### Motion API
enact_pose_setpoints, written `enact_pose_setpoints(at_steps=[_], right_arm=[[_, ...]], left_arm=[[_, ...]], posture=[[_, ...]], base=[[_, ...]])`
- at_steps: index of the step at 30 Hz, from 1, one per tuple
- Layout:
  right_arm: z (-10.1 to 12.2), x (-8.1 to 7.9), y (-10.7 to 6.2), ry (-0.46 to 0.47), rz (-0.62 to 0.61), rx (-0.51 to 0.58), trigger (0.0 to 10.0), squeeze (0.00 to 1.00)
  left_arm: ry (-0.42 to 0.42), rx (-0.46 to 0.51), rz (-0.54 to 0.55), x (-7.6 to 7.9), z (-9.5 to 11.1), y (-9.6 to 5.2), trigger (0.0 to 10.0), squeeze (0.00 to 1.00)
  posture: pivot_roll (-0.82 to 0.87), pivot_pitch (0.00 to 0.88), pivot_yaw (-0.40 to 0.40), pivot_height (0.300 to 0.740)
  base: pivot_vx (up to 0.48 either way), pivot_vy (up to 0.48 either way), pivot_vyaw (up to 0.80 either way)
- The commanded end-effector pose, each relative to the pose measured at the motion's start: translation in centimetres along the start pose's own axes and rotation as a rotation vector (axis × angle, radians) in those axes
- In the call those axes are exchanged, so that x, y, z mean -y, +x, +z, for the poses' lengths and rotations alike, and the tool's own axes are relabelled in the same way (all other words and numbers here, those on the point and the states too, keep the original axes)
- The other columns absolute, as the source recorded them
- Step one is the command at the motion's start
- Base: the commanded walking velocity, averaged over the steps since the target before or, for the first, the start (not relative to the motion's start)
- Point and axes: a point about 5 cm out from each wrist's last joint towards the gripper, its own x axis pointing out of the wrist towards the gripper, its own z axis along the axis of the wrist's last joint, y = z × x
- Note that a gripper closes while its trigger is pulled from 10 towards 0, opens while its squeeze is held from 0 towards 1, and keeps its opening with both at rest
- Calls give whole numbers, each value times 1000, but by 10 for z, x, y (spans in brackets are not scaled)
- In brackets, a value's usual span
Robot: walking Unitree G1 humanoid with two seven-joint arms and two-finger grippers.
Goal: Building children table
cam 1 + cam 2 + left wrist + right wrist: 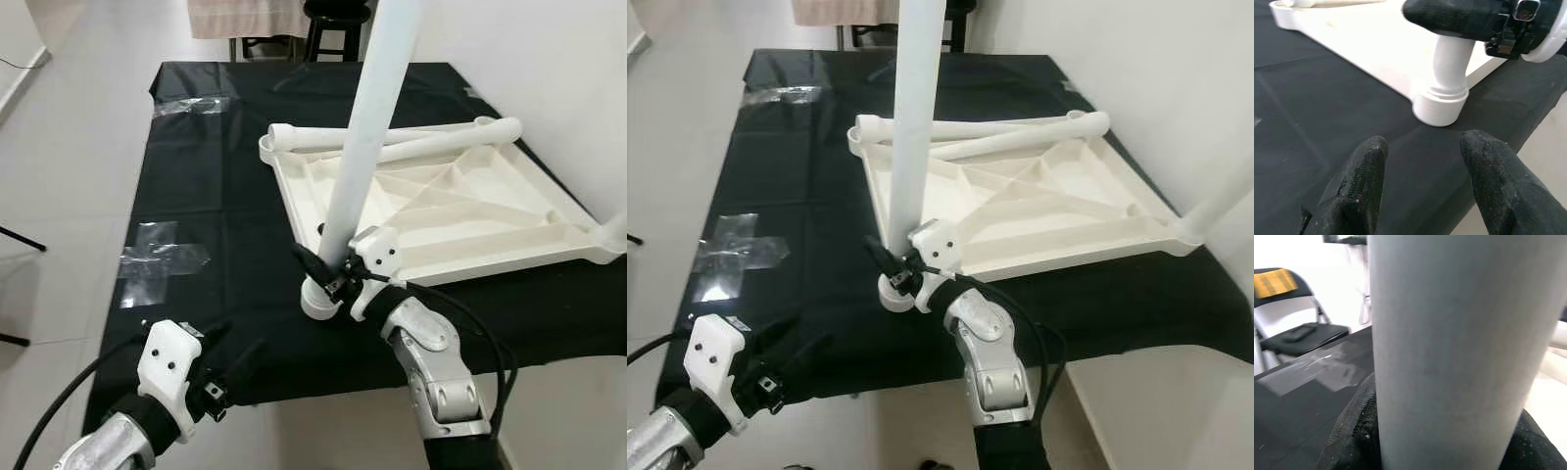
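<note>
The right pincer [331, 271] is clenched around the upright white leg [367, 147], its black fingers [1354, 426] pressing both sides of the tube just above the round corner socket [320, 299]. That socket is the near corner of the overturned white table frame [460, 220], which lies ribbed side up on the black tabletop [216, 196]. The leg stands in the socket and leans slightly to the right as it rises out of view.

The left pincer [233, 352] hovers near the tabletop's front edge, to the left of the socket and apart from it. Its 2 fingers [1359, 186] are spread wide and hold nothing; from the left wrist view the socket sits ahead in line with the gap between them, though whether the fingertips graze the cloth is hard to judge.

2 more white legs [411, 137] lie loose across the frame's far edge. Another leg [1229, 196] rises from the frame's right corner. A patch of clear tape [157, 259] sits on the tabletop left of the frame. A black stool [338, 24] stands beyond the far edge.
</note>
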Motion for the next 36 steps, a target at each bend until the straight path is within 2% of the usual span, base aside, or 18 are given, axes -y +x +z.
enact_pose_setpoints(at_steps=[1,3,4,5,6,7,9,11,12,14,15,18,21,22,23,24,29,36], right_arm=[[-30,1,-6,5,26,-174,10000,0],[-27,4,-2,23,69,-171,10000,0],[-22,2,1,38,116,-158,10000,529],[-22,2,1,38,116,-158,10000,529],[-15,3,5,58,203,-119,10000,1000],[-15,3,5,58,203,-119,10000,1000],[-3,8,7,35,366,-55,10000,1000],[2,12,9,16,429,-38,10000,1000],[5,15,11,-6,475,-26,10000,627],[7,16,13,-7,512,-20,10000,627],[10,18,15,-7,575,-15,10000,0],[15,23,21,7,702,-32,10000,0],[15,25,24,4,720,-40,10000,0],[16,28,28,2,735,-47,7373,0],[16,28,28,2,735,-47,7373,0],[18,31,32,16,753,-46,0,0],[23,39,37,40,784,-40,0,0],[19,45,31,64,770,-28,0,0]], left_arm=[[-5,-20,-15,4,-3,-1,10000,0],[-2,-19,-10,3,-3,-1,10000,0],[1,-18,-6,2,-2,-2,10000,0],[1,-18,-6,2,-2,-2,10000,0],[4,-17,-3,1,-1,-2,10000,0],[4,-17,-3,1,-1,-2,10000,0],[8,-15,-1,1,0,-2,10000,0],[12,-16,1,0,0,-2,10000,0],[14,-16,3,-1,1,-2,10000,0],[15,-16,5,-1,1,-3,10000,0],[16,-16,6,-1,1,-3,10000,0],[17,-18,6,-1,1,-3,10000,0],[17,-19,6,0,1,-3,10000,0],[18,-19,5,1,0,-3,10000,0],[18,-19,5,1,0,-3,10000,0],[17,-20,4,1,0,-4,10000,0],[17,-25,4,3,0,-4,10000,0],[10,-29,-5,6,-1,-4,10000,0]], posture=[[124,245,-115,740],[130,242,-116,740],[133,240,-116,740],[133,240,-116,740],[138,238,-115,740],[138,238,-115,740],[147,237,-119,740],[156,237,-122,740],[159,237,-124,740],[160,237,-125,740],[165,236,-126,740],[171,239,-128,740],[172,240,-129,740],[176,243,-132,740],[176,243,-132,740],[177,245,-132,740],[171,250,-135,740],[154,253,-129,740]], base=[[0,0,0],[0,0,0],[0,0,0],[0,0,0],[0,0,0],[0,0,0],[0,0,0],[0,0,0],[0,0,0],[0,0,0],[0,0,0],[0,0,0],[0,0,0],[0,0,0],[0,0,0],[0,0,0],[0,0,0],[0,0,0]])
